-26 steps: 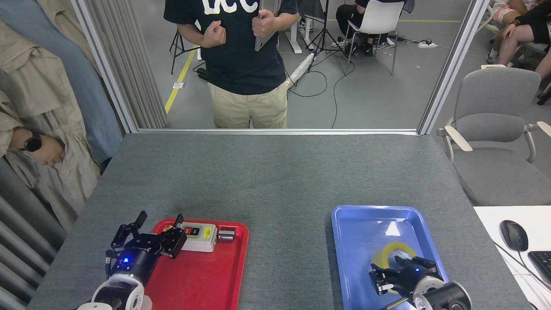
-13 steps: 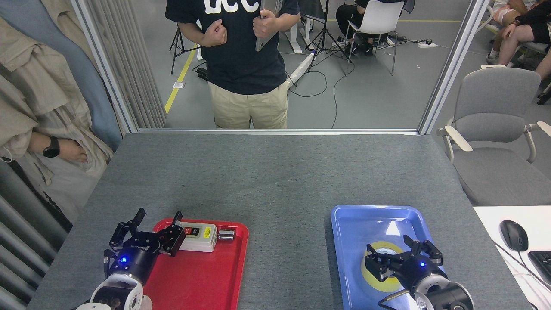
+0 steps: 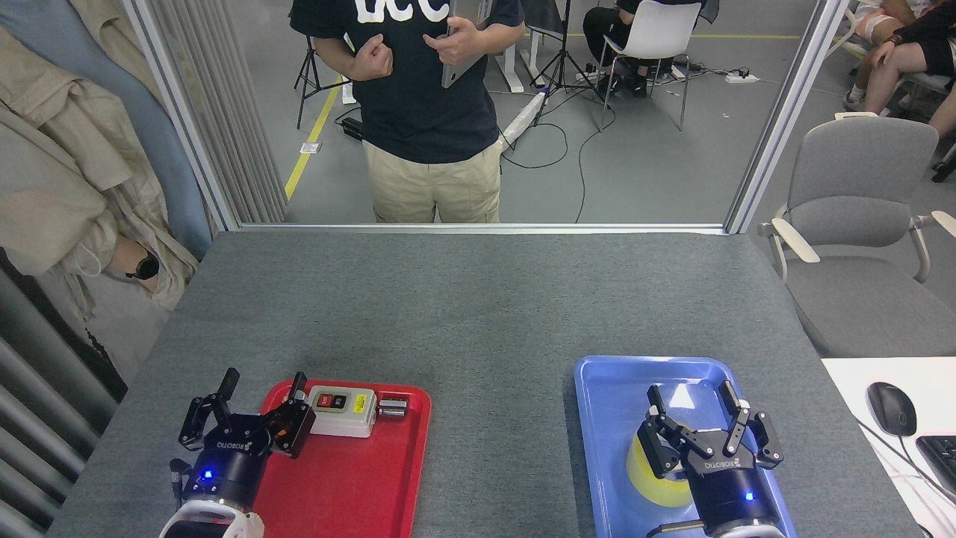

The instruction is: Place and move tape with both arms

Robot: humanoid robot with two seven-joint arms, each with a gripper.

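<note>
The tape (image 3: 651,478) is a yellowish roll lying in the blue tray (image 3: 606,418) at the front right. Only its left part shows, because my right gripper (image 3: 691,400) hovers over it. That gripper is open: its black fingers (image 3: 656,398) spread wide and point away from me, with nothing between them. My left gripper (image 3: 262,382) is also open and empty. It hangs at the left rim of the red tray (image 3: 351,478), just left of the beige switch box (image 3: 341,409).
A small metal piece (image 3: 392,407) lies beside the switch box. A person (image 3: 429,112) stands past the table's far edge. Another person's arm (image 3: 142,267) reaches in at the left. A grey chair (image 3: 859,217) and a white desk with a mouse (image 3: 891,407) are on the right.
My right gripper has swung round and risen over the tape, its fingers now spread and pointing away. The left gripper drew back slightly towards me. The arm at the left shifted.
</note>
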